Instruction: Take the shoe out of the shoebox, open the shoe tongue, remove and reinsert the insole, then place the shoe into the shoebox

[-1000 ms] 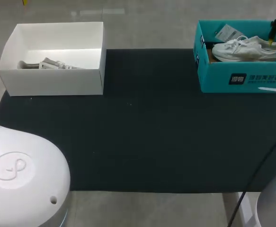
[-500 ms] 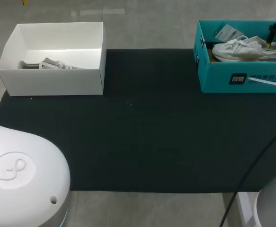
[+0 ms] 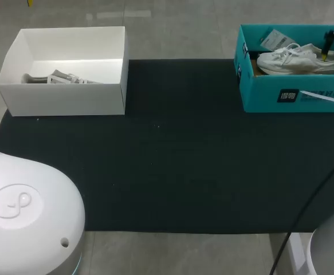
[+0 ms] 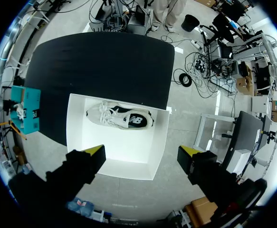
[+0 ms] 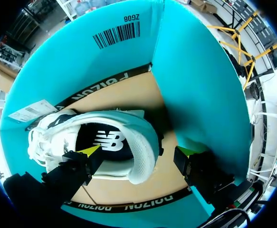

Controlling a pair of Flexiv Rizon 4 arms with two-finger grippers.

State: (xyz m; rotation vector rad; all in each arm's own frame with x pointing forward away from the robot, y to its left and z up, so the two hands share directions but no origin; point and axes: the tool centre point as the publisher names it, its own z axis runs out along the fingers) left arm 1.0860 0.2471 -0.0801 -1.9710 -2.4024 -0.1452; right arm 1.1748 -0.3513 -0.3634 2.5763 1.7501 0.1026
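Tabletop (image 3: 172, 166), black, takes most of the head view in front of you. At its far left corner stands a white box (image 3: 63, 103), open on top. At the far right corner stands the teal shoebox (image 3: 293, 97), also open, and the two boxes are well apart.

In the teal shoebox you see the white shoe (image 3: 295, 60) lying along the box, with its toe toward the middle of the table and its heel toward the right edge. In the right wrist view its dark insole (image 5: 107, 142) shows through the opening, in place inside the shoe. A second shoe (image 4: 124, 118), white with a dark inside, lies in the white box.

Your right gripper (image 5: 137, 152) is down inside the teal shoebox at the heel of the white shoe. Its fingers are spread. One yellow tip is over the shoe's opening and the other is past the heel, over the brown floor of the box, so the heel rim sits between them. You cannot tell from these views if a tip touches the shoe.

Your left gripper (image 4: 143, 152) hangs high above the white box, fingers spread wide and holding nothing.

A paper tag (image 3: 275, 39) lies in the teal shoebox, just behind the toe of the white shoe.
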